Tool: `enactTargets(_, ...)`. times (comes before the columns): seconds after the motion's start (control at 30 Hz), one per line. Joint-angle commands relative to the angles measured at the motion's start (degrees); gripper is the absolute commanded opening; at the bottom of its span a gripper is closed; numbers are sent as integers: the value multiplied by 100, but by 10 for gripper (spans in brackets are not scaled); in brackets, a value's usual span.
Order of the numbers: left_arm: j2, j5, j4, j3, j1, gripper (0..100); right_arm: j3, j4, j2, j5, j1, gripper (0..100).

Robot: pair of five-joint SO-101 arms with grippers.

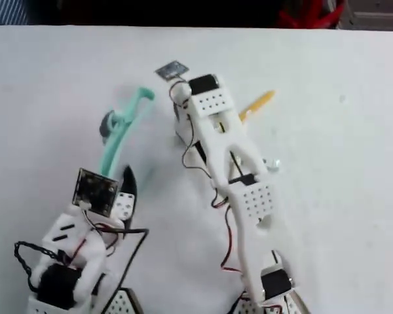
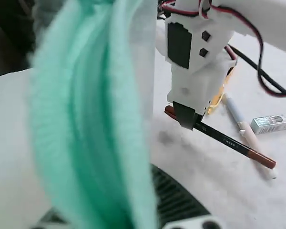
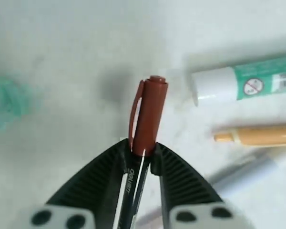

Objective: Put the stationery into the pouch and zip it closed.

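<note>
My left gripper (image 1: 122, 178) is shut on one end of the mint-green pouch (image 1: 123, 124), holding it up off the table. The pouch (image 2: 90, 119) looms close in the left wrist view, above a black ribbed finger (image 2: 174, 198). My right gripper (image 3: 140, 145) is shut on a black pen with a brown cap (image 3: 148, 114), just right of the pouch. From the left wrist, that gripper (image 2: 187, 118) pinches the pen (image 2: 229, 142) near its capped end, low over the table.
On the white table by the right gripper lie a white-and-green tube (image 3: 243, 83), a peach pen (image 3: 260, 135) and a grey pen (image 3: 248, 169). A yellow pen (image 1: 257, 104) lies right of the right arm (image 1: 213, 108).
</note>
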Motion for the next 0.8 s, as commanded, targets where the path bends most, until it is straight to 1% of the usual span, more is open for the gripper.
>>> enactTargets(0.0, -31, 149, -185, -422, 31, 23, -202, 171, -1007, -9, 145, 19)
enactTargets(0.1, -31, 554, -281, -624, 303, 23, 35, 163, -1886, -9, 242, 19)
enactTargets(0.23, -31, 589, -879, -299, 919, 23, 360, 154, -3424, -53, 330, 19)
enactTargets(0.33, -31, 589, -958, -246, 1367, 23, 571, 145, -4585, -53, 330, 19)
enactTargets(0.43, -31, 589, -897, -185, 1473, 23, 686, 75, -5516, -53, 321, 19)
enactTargets(0.57, -31, 563, -870, 9, 1508, 23, 765, -321, -6387, -105, 277, 19)
enactTargets(0.7, -31, 554, -712, 35, 1508, 23, 765, -901, -7020, -1011, 40, 19)
enactTargets(0.77, -31, 554, -659, 35, 1508, 23, 774, -1103, -7222, -1407, -268, 19)
